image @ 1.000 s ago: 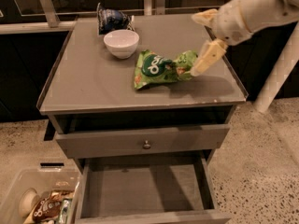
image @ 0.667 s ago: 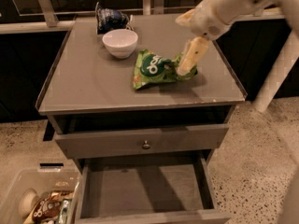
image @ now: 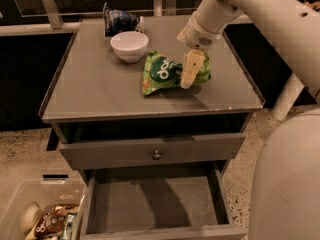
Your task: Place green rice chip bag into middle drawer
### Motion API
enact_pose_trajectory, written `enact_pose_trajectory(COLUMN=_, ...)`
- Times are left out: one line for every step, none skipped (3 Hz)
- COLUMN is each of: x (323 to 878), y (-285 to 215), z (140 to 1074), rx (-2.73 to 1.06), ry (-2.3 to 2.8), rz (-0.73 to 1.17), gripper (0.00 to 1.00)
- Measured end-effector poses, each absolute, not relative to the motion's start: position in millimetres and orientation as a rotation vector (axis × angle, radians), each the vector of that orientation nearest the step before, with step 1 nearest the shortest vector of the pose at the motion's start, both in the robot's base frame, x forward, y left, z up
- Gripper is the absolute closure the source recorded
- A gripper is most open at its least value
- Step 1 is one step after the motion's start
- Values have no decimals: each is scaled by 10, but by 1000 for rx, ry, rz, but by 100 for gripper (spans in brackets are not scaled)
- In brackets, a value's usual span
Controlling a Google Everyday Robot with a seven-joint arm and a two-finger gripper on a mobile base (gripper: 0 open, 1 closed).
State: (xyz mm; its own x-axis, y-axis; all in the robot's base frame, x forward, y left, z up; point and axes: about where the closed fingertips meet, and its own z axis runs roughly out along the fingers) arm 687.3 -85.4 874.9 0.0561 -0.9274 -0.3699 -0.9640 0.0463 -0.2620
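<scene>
The green rice chip bag (image: 162, 71) lies on the grey cabinet top (image: 95, 91), right of centre, its dark round logo facing up. My gripper (image: 191, 70) comes down from the upper right and sits on the bag's right half, covering part of it. The middle drawer (image: 155, 199) is pulled out below the cabinet front and its flat grey floor is bare.
A white bowl (image: 129, 45) stands on the top, left of the bag and behind it. A dark blue snack bag (image: 117, 20) is behind the bowl. The shut drawer with a knob (image: 157, 154) is above the open one. A clear bin of snacks (image: 45, 219) sits on the floor at the lower left.
My arm has swung left from the cabinet's right edge, and the gripper now sits over the bag's right half. The bag itself has stayed in place.
</scene>
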Motion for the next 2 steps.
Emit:
enact_pose_trajectory(x=6873, y=-853, z=8749, rx=-1897, ry=1887, rz=110, gripper=0)
enact_pose_trajectory(x=6873, y=-853, z=8748, rx=-1897, ry=1887, rz=110, gripper=19)
